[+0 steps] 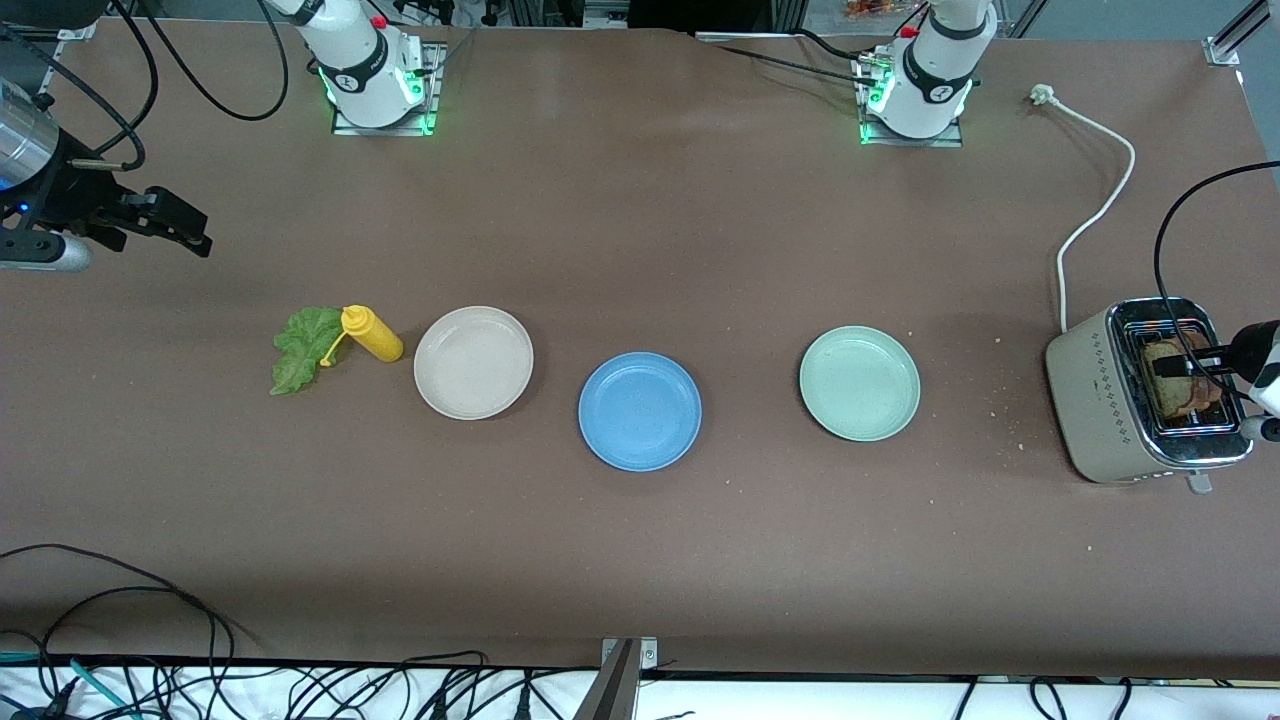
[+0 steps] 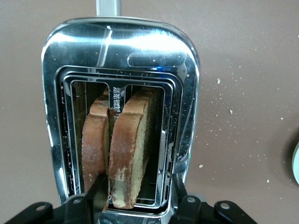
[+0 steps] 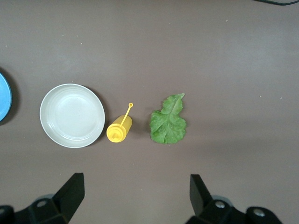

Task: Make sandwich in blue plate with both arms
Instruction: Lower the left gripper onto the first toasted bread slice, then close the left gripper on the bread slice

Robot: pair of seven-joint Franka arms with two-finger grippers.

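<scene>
Two brown bread slices (image 2: 93, 144) (image 2: 133, 144) stand upright in the toaster (image 1: 1100, 400) at the left arm's end of the table. My left gripper (image 2: 136, 186) is down over the toaster slots (image 1: 1195, 362). It straddles one slice: one finger (image 2: 93, 193) is between the two slices, the other (image 2: 180, 186) is by the slot's rim, with a gap to the bread. The blue plate (image 1: 640, 411) lies bare mid-table. A green lettuce leaf (image 1: 300, 348) (image 3: 169, 120) lies flat toward the right arm's end. My right gripper (image 1: 185, 230) (image 3: 135, 186) hangs open and holds nothing, above the table there.
A yellow squeeze bottle (image 1: 372, 334) (image 3: 119, 129) lies on its side between the lettuce and a beige plate (image 1: 473, 362) (image 3: 72, 115). A pale green plate (image 1: 859, 383) sits between the blue plate and the toaster. The toaster's white cord (image 1: 1095, 215) trails toward the left arm's base. Crumbs dot the table near the toaster.
</scene>
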